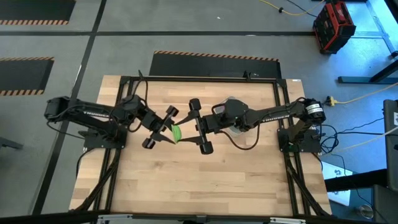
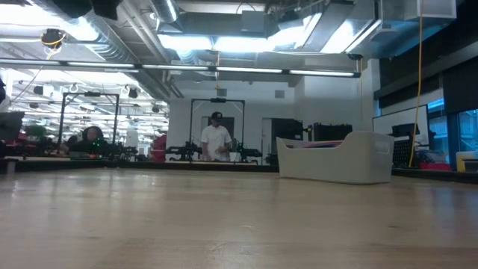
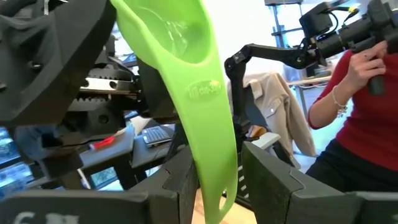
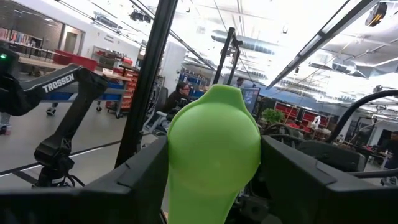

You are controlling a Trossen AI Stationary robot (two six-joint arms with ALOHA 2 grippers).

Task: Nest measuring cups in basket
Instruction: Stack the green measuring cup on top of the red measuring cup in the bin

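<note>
**Green cup between both arms, mid-table**

Basket (image 2: 336, 158) sits on table (image 1: 205, 180), under right arm. Left gripper (image 1: 160, 129) fingers stand either side of green cup (image 1: 176, 132) handle; right gripper (image 1: 200, 128) fingers clamp its bowl, above table centre.

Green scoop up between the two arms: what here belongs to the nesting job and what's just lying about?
Part of the job:
- green scoop, its handle between the left claw fingers, its bowl between the right claw fingers
- pale basket on the table, something pink at its rim

Just lying about:
- red and black case on the floor
- yellow cable beside the table
- people in the room behind
</note>
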